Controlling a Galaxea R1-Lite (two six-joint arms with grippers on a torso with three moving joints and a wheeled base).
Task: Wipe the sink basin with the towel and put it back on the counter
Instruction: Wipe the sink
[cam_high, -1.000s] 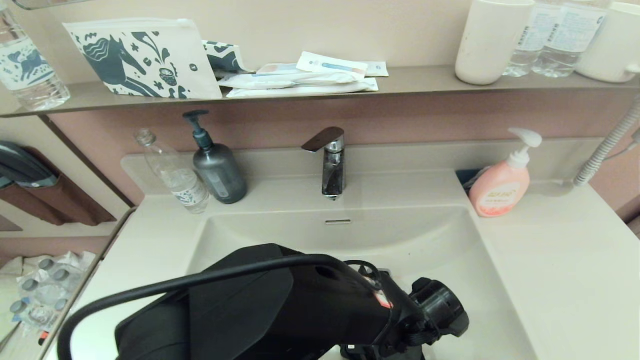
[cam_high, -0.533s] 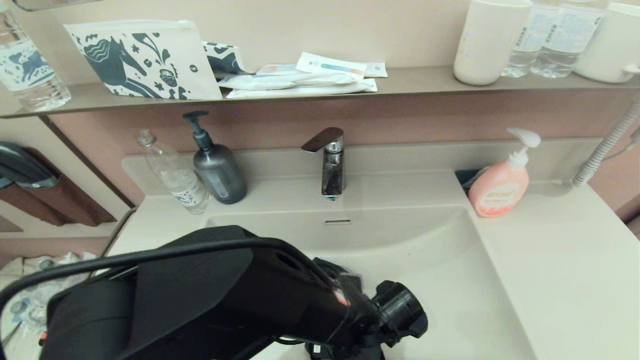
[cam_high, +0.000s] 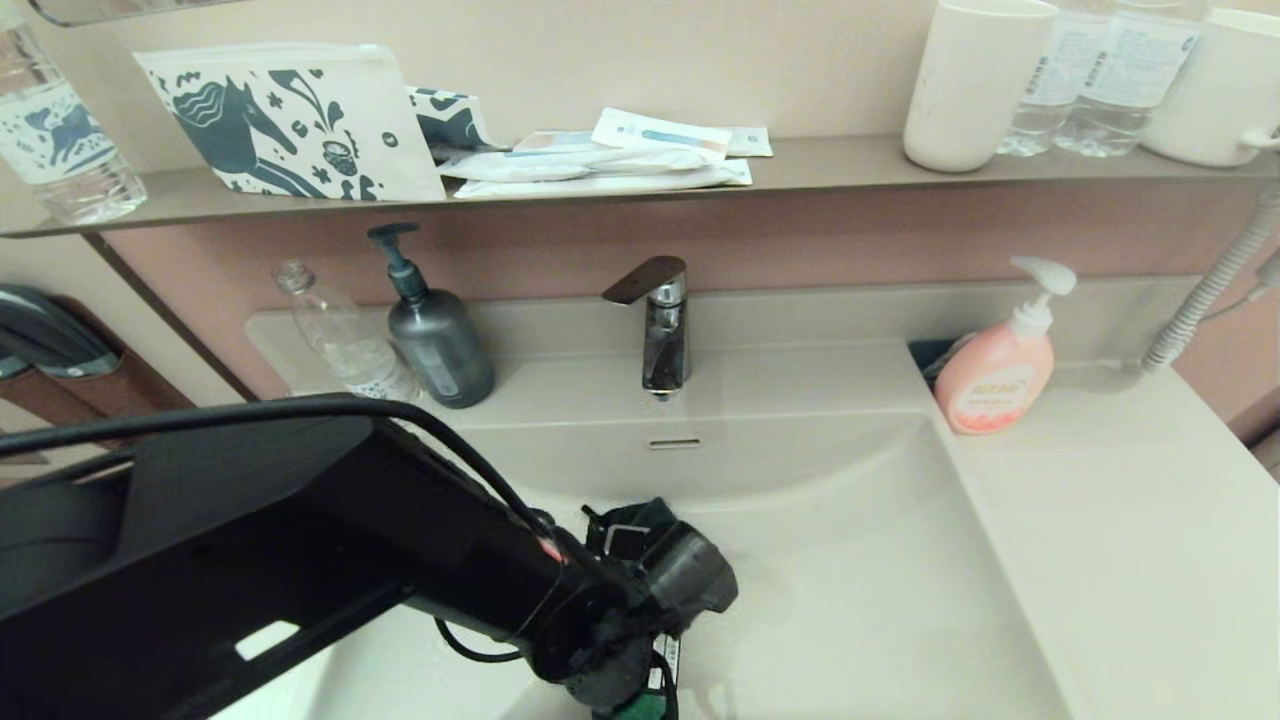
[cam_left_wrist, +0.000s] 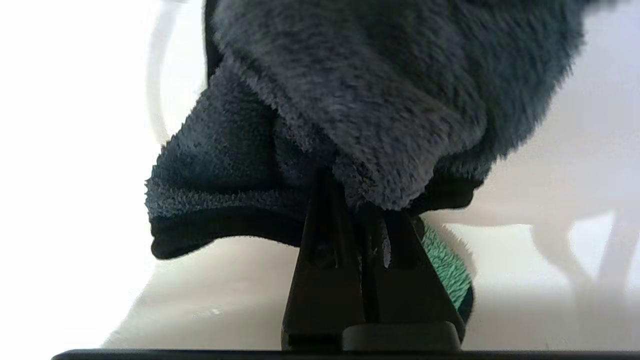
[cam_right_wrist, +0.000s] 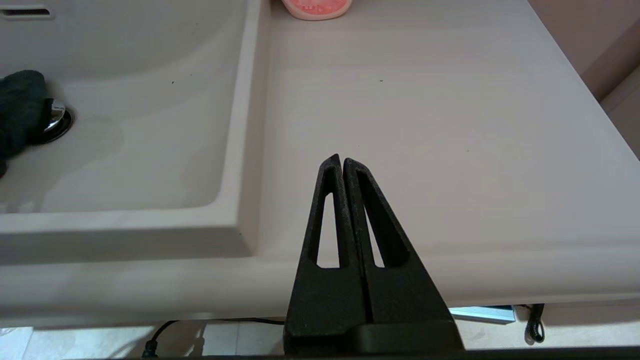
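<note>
The left claw (cam_left_wrist: 350, 200) is clamped on the towel (cam_left_wrist: 350, 100), low inside the sink basin (cam_high: 850, 560).

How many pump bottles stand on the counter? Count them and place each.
2. A grey pump bottle stands left of the tap; a pink one stands at the basin's right rear corner. The arm may hide others.

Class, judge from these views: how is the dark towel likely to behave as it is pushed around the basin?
Probably floppy: the towel bunches and folds around the left tool, which is shut on it. Likely light, since a pinch at one spot carries it. Its fluffy pile should drag rather than slide on the smooth sink basin.
</note>
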